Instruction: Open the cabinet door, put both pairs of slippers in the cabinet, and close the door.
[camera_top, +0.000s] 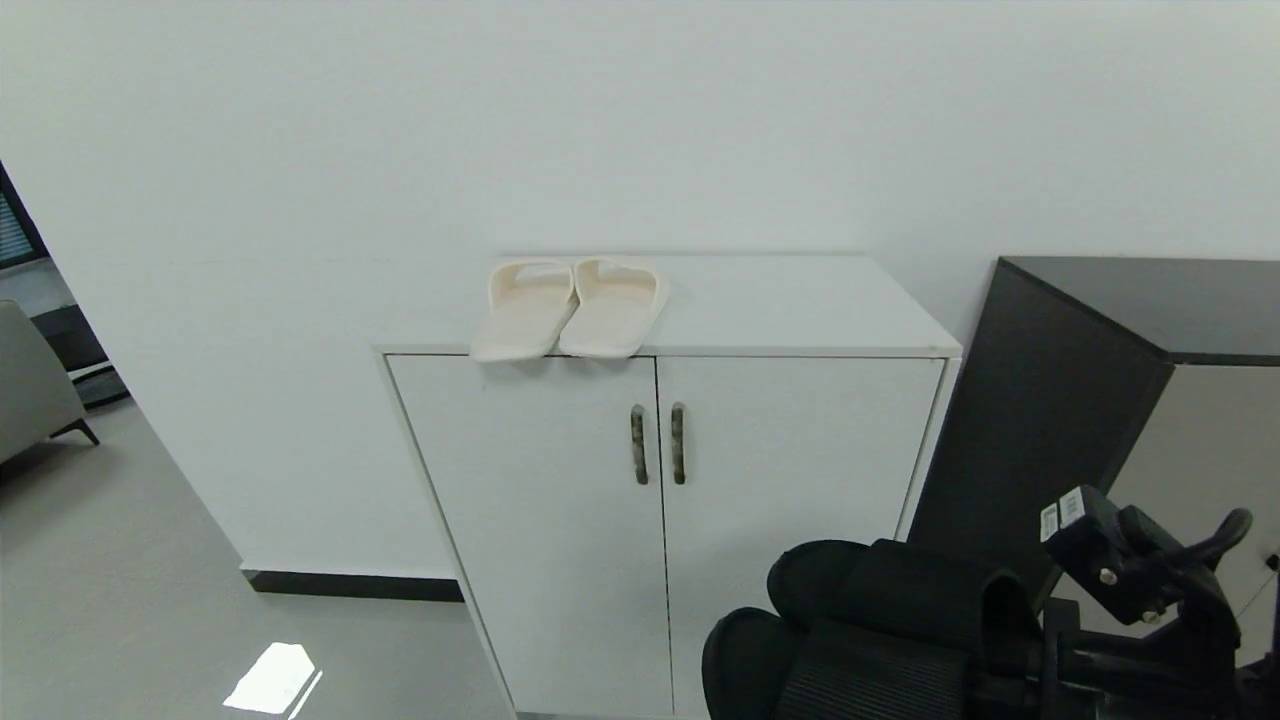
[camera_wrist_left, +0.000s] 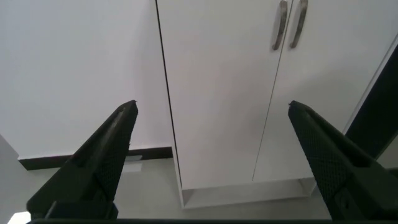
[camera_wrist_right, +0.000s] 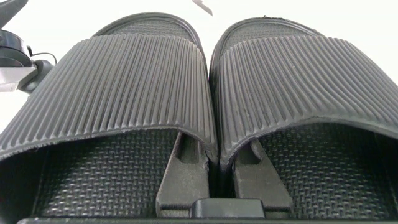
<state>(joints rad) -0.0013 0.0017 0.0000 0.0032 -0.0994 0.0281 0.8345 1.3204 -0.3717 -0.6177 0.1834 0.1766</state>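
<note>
Cream slippers (camera_top: 570, 308) are lying side by side near the centre of the head view, on the left part of the cabinet (camera_top: 790, 460) top, their heels hanging slightly over its front edge. Both doors are sitting closed, with their handles (camera_top: 658, 444) just beside each other at the middle seam. The left gripper (camera_wrist_left: 211, 107) is hanging wide open, facing the left door's lower part. At lower right, black slippers (camera_top: 860, 620) are being pinched together, the right gripper (camera_wrist_right: 217, 165) clamping their inner walls with one finger inside each.
</note>
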